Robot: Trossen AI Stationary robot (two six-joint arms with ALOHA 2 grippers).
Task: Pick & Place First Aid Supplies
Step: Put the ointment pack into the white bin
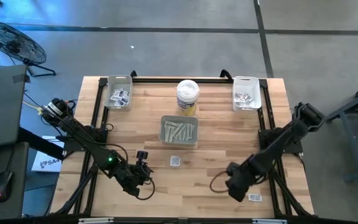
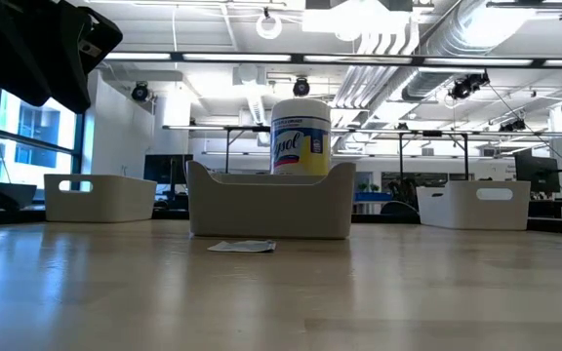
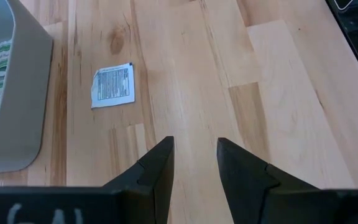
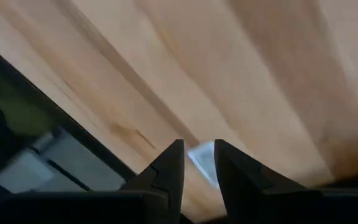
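A small white square packet with dark print (image 1: 175, 161) lies flat on the wood in front of the centre tray, also in the left wrist view (image 3: 112, 85) and the low view (image 2: 242, 246). My left gripper (image 1: 144, 167) (image 3: 194, 163) hovers open to its near-left, fingers pointing toward it. A second white packet (image 1: 254, 197) lies near the table's near right corner. My right gripper (image 1: 236, 185) (image 4: 198, 163) is open just beside it; that packet (image 4: 201, 158) shows in the gap past the fingertips. The grey centre tray (image 1: 179, 132) holds long pale strips.
The white tub with a yellow label (image 1: 188, 96) (image 2: 301, 136) stands behind the centre tray (image 2: 269, 210). Two white trays with packets sit at the far left (image 1: 118, 93) and far right (image 1: 246, 93). The table's near edge and black frame are close to my right gripper.
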